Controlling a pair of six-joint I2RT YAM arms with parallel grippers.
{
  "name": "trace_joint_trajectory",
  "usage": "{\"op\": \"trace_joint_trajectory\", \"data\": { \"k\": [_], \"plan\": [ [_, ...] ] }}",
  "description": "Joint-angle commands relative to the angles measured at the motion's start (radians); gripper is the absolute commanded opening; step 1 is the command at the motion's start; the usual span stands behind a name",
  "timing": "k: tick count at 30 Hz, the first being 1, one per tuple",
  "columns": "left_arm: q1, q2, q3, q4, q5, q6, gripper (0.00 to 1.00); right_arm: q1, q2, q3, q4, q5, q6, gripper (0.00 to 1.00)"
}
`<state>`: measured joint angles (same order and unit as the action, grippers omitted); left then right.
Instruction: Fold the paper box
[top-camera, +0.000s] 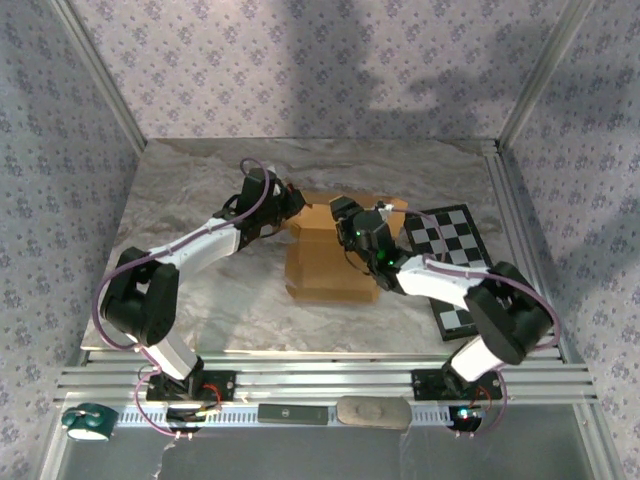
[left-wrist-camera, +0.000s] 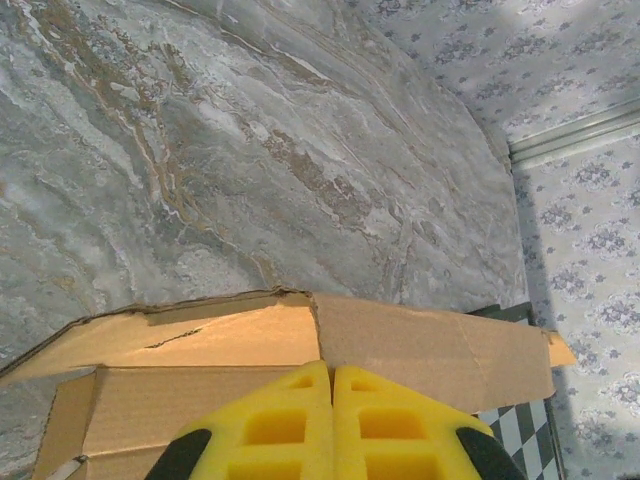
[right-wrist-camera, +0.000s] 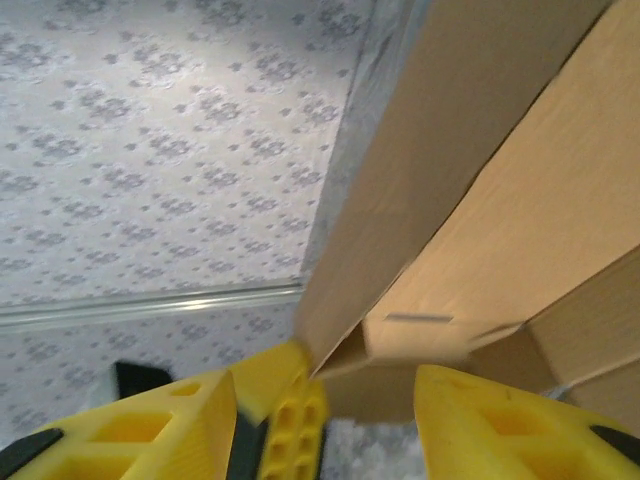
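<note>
Two grippers meet at the box (top-camera: 325, 262), half-folded on the table just left of the checkerboard (top-camera: 455, 240). Left gripper (left-wrist-camera: 330, 375) pinched together against a flap. Right gripper (right-wrist-camera: 360, 395) jaws apart at a box corner.

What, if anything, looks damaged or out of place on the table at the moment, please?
The cardboard box shows wear: in the left wrist view its raised flap has a ragged upper edge and a short dark crack or crease near the middle. The checkered board lies askew beside it.
</note>
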<state>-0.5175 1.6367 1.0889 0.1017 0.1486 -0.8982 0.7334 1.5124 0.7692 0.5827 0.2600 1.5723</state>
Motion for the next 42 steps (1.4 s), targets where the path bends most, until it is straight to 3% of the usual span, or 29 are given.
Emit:
{"op": "trace_joint_trajectory", "data": {
  "k": [1, 9, 13, 26, 32, 37, 42],
  "plan": [
    [-0.003, -0.026, 0.011, -0.003, 0.02, 0.028, 0.0, 0.011, -0.006, 0.006, -0.049, 0.062, 0.032, 0.54],
    [-0.003, -0.038, 0.01, -0.016, 0.023, 0.047, 0.0, -0.061, 0.153, 0.061, 0.128, -0.024, 0.077, 0.47],
    [-0.003, -0.031, 0.019, -0.022, 0.033, 0.054, 0.0, -0.068, 0.162, 0.086, 0.132, -0.016, 0.063, 0.46],
    [-0.002, -0.027, 0.027, -0.026, 0.048, 0.067, 0.0, -0.049, 0.271, 0.168, 0.18, 0.001, 0.118, 0.3],
    [0.002, -0.028, 0.024, -0.017, 0.061, 0.075, 0.0, -0.046, 0.262, 0.157, 0.152, 0.018, 0.121, 0.0],
    [0.034, -0.111, 0.01, -0.096, 0.032, 0.111, 0.38, -0.047, 0.243, 0.128, 0.146, 0.034, 0.109, 0.0],
    [0.15, -0.22, -0.07, -0.186, -0.039, 0.146, 0.49, -0.051, 0.241, 0.095, 0.189, 0.027, 0.094, 0.0]
  ]
}}
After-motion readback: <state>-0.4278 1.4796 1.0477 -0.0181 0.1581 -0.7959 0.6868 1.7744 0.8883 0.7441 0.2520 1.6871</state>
